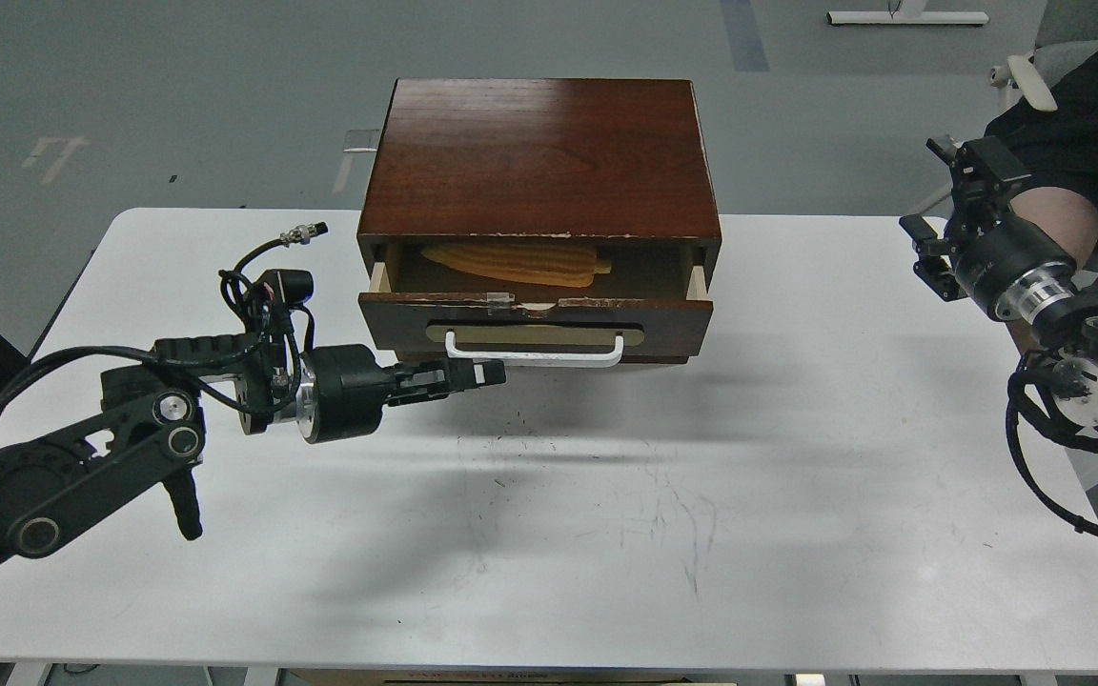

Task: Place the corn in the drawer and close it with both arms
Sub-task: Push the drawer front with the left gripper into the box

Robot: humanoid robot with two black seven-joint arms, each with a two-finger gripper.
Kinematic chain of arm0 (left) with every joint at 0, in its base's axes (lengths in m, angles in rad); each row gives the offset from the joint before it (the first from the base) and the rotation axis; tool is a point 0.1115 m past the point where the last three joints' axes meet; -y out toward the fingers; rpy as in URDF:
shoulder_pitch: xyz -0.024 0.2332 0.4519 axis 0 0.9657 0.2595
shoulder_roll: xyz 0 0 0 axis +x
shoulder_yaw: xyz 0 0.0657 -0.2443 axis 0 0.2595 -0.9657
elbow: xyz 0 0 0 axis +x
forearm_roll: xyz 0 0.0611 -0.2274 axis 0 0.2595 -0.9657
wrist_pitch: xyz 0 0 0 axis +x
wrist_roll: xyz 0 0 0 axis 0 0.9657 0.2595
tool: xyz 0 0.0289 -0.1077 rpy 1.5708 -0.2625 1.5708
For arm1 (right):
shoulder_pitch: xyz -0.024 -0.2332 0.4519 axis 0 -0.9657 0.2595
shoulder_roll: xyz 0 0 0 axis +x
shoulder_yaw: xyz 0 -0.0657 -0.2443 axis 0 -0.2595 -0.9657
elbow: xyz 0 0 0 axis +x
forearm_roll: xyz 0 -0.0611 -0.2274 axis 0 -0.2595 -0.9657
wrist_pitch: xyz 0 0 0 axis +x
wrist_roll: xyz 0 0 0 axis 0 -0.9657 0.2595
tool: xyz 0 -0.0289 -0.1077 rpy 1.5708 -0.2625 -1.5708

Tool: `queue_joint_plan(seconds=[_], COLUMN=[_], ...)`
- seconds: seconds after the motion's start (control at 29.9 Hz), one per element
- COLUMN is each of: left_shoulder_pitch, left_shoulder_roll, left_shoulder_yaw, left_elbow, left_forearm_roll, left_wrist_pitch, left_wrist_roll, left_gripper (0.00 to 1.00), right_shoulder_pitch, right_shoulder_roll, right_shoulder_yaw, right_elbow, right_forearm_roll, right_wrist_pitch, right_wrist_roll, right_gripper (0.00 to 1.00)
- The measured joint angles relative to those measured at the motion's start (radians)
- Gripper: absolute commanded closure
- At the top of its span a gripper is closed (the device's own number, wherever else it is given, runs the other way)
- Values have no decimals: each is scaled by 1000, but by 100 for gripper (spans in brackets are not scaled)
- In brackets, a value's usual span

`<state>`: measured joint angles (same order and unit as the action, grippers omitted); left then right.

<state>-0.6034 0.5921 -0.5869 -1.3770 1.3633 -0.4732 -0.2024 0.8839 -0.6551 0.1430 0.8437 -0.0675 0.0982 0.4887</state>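
Observation:
The corn [511, 262] lies inside the drawer [673, 324], pointed end to the left, mostly shaded under the cabinet top [539, 157]. The drawer stands a small way out of the cabinet, with its white bar handle [535, 357] facing me. My left gripper [494, 373] is shut and empty. Its tips sit against the drawer front just under the left part of the handle. My right gripper [930, 205] is open and empty, held in the air at the table's far right edge, well away from the drawer.
The cabinet stands at the back middle of the white table [797, 457]. A person's knee and dark clothing [1073, 210] are behind my right arm. The floor lies beyond the table's far edge.

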Motion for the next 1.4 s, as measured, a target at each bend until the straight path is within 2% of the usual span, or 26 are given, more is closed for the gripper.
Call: queue_joint_plan(seconds=[0.3,0.67,1.4], left_shoulder_pitch=[-32,-72,-111], left_shoulder_roll=[-4,-70,-111], left_shoulder_yaw=[-5,-1,-2], left_elbow=[58,164,235], left_forearm_roll=[0,0,1], left_wrist_pitch=[3,-1,1], left_wrist_roll=[-3,-4,-3], left_gripper=[100,100,100], right_shoulder_pitch=[0,0,0], right_shoulder_roll=[0,0,0], right_shoulder_yaw=[1,1,1], right_elbow=[0,0,2], right_forearm_roll=[0,0,0], right_wrist_pitch=[0,0,0], right_wrist_roll=[0,0,0], right_gripper=[1,1,1])
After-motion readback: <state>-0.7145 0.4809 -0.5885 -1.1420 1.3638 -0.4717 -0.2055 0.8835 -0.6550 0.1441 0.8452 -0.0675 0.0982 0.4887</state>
